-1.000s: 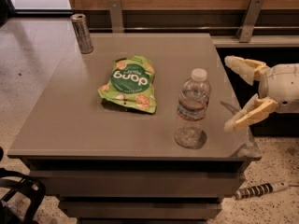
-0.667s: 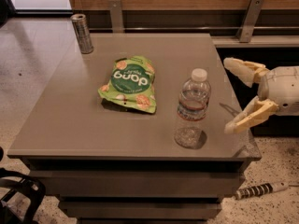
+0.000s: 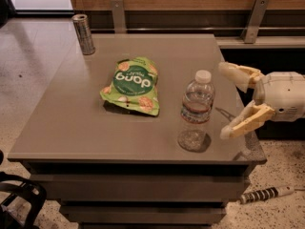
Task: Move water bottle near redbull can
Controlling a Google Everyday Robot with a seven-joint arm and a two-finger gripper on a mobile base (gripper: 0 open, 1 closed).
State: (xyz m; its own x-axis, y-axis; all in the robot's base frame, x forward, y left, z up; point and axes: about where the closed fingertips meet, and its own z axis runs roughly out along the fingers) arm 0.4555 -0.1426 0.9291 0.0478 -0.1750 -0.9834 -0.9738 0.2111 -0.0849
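Note:
The water bottle (image 3: 195, 111) stands upright near the table's front right, clear and ribbed with a white cap. The redbull can (image 3: 84, 34) stands upright at the table's far left corner, far from the bottle. My gripper (image 3: 228, 99) is at the right edge of the table, just right of the bottle and level with it. Its two cream fingers (image 3: 245, 120) are spread wide apart, pointing left toward the bottle, with nothing between them. It does not touch the bottle.
A green snack bag (image 3: 132, 85) lies flat in the middle of the grey table (image 3: 71, 128), between can and bottle. A wooden wall with metal brackets (image 3: 252, 18) runs behind. A striped tool (image 3: 264, 194) lies on the floor at the lower right.
The gripper has edged slightly left toward the bottle. Bottle, can and bag have not moved.

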